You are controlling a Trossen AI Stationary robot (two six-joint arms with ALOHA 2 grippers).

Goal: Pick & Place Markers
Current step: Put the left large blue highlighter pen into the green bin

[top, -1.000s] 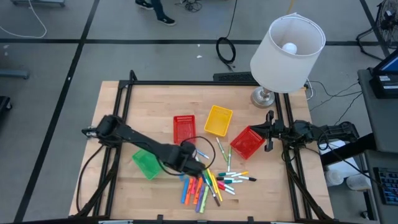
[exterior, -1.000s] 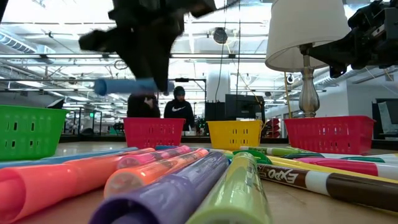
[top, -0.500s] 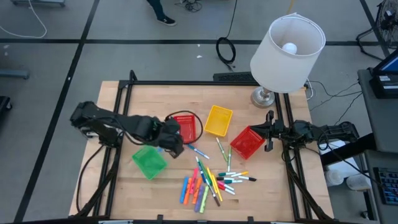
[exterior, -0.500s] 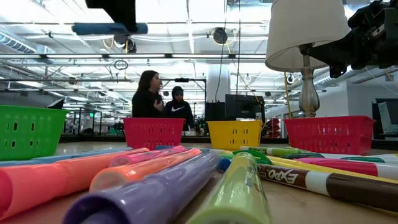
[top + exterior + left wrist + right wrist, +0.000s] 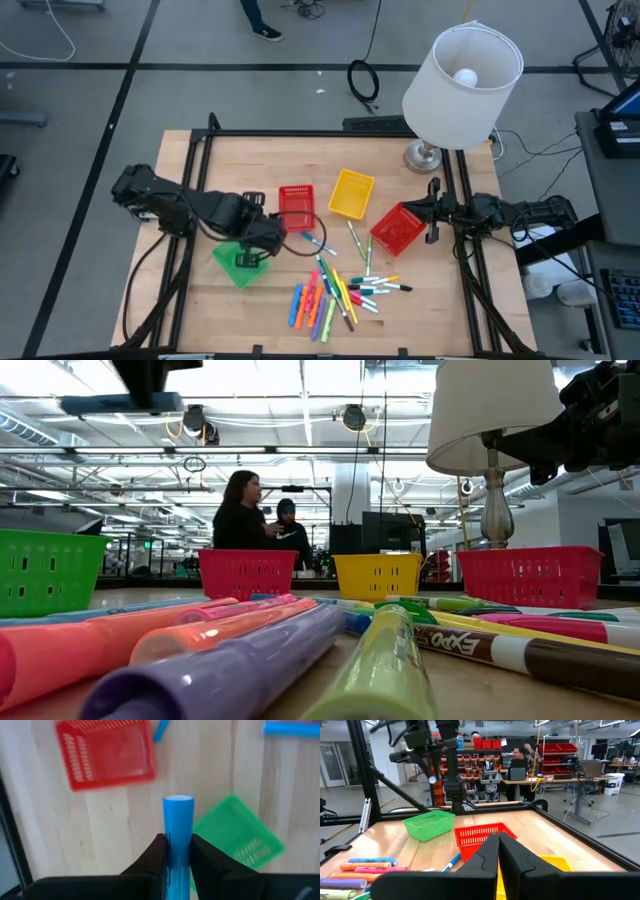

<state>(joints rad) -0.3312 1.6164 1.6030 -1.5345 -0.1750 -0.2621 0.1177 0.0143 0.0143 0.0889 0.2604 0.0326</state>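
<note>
While two people (image 5: pixel 255 510) stand beyond wooden table (image 5: pixel 250 160), left hand (image 5: pixel 177 851) grasping blue marker (image 5: pixel 178 827), right hand (image 5: pixel 498 851) clenched

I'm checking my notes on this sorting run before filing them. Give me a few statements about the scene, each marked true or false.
1. The left gripper holds a blue marker. True.
2. It is above the yellow basket. False: it is over the green basket.
3. The right gripper is shut and holds nothing. True.
4. All markers are already in baskets. False: a pile of markers lies on the table.
5. Two red baskets are on the table. True.
</note>
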